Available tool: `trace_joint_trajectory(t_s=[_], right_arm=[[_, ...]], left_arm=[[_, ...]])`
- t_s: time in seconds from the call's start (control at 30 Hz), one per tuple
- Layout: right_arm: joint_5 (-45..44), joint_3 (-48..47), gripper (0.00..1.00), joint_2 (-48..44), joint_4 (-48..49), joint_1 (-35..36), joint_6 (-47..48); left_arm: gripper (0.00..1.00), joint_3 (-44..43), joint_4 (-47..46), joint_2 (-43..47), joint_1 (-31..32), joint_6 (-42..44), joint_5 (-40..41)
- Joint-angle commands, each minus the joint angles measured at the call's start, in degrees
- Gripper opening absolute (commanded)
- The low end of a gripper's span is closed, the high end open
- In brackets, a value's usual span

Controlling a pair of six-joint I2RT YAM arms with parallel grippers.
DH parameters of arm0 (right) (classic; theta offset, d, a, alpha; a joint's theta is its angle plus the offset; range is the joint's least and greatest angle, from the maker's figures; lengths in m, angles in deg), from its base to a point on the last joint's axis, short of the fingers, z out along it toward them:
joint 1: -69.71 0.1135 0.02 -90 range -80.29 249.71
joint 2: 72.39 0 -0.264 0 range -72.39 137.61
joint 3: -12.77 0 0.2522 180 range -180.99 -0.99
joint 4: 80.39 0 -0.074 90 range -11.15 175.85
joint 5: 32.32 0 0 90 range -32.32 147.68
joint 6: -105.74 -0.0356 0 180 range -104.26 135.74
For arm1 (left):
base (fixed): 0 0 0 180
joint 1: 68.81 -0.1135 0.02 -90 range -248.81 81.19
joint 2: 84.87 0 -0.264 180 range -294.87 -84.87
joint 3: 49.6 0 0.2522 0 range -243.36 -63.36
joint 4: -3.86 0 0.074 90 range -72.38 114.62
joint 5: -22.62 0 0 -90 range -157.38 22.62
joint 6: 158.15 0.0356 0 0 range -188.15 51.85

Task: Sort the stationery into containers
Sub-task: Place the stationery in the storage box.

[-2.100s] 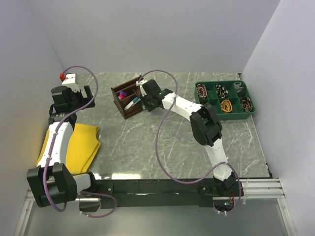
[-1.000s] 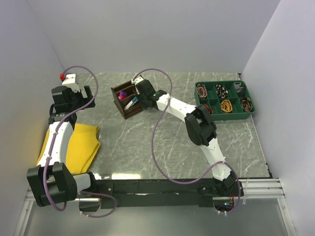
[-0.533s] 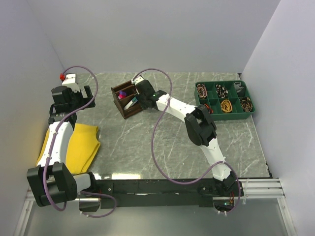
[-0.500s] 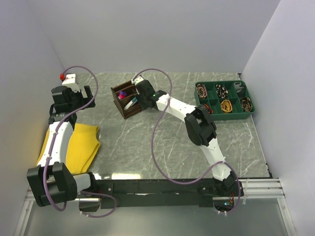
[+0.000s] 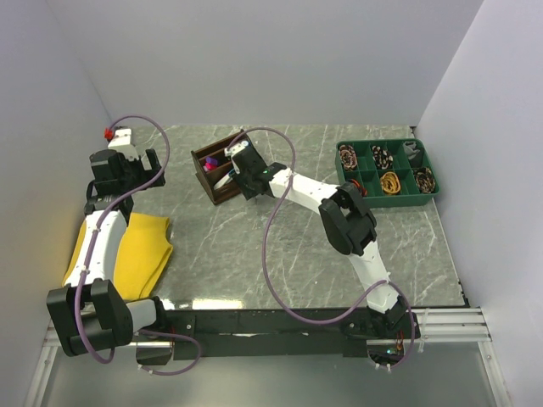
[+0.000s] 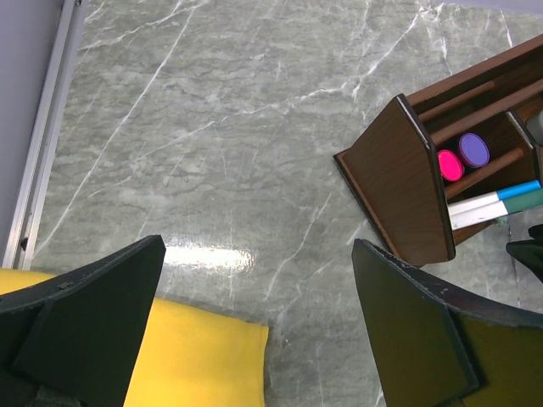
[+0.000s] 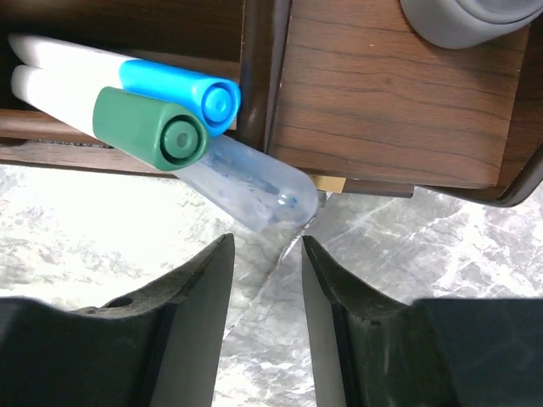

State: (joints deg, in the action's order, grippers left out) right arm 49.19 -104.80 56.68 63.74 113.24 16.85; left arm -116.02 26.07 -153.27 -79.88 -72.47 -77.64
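The dark brown wooden organiser (image 5: 206, 164) sits at the back middle of the table. It holds pink (image 6: 450, 164) and purple (image 6: 473, 150) capped markers. White markers with a blue cap (image 7: 182, 91) and a green cap (image 7: 153, 127) stick out of one compartment, with a clear-capped pen (image 7: 250, 188) under them. A small tan piece (image 7: 327, 182) shows at the organiser's edge (image 7: 382, 93). My right gripper (image 7: 266, 254) is open and empty, its tips just short of the clear cap; it also shows in the top view (image 5: 241, 166). My left gripper (image 6: 254, 280) is wide open and empty, left of the organiser (image 6: 405, 182).
A yellow cloth (image 5: 140, 250) lies at the left, under my left arm, and shows in the left wrist view (image 6: 178, 360). A green compartment tray (image 5: 428, 193) with coiled items stands at the back right. The table's left rail (image 6: 42, 153) is close.
My right gripper has shifted a little to the left along the organiser's open side, and its wrist has turned. The left arm has not moved.
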Motion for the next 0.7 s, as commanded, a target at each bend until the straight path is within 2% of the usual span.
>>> trace_joint_trajectory(t_s=[0.0, 0.03, 0.07, 0.67], right_arm=[[-0.74, -1.22, 0.35, -3.57, 0.93, -0.11, -0.49], [-0.65, -1.57, 0.25, -2.79, 1.1, -0.37, -0.49], [-0.48, -2.53, 0.0, -2.34, 1.19, -0.55, -0.05], [-1.0, -4.73, 0.0, 0.56, 2.07, -2.66, 0.65]], left_arm=[[0.99, 0.11, -2.12, 0.73, -0.27, -0.78, -0.46], [0.99, 0.02, -2.21, 0.55, -0.27, -0.69, -0.46], [0.99, -0.07, -2.12, 0.55, -0.27, -0.69, -0.46], [1.0, -0.69, -2.47, -0.77, -0.27, -0.17, 0.07]])
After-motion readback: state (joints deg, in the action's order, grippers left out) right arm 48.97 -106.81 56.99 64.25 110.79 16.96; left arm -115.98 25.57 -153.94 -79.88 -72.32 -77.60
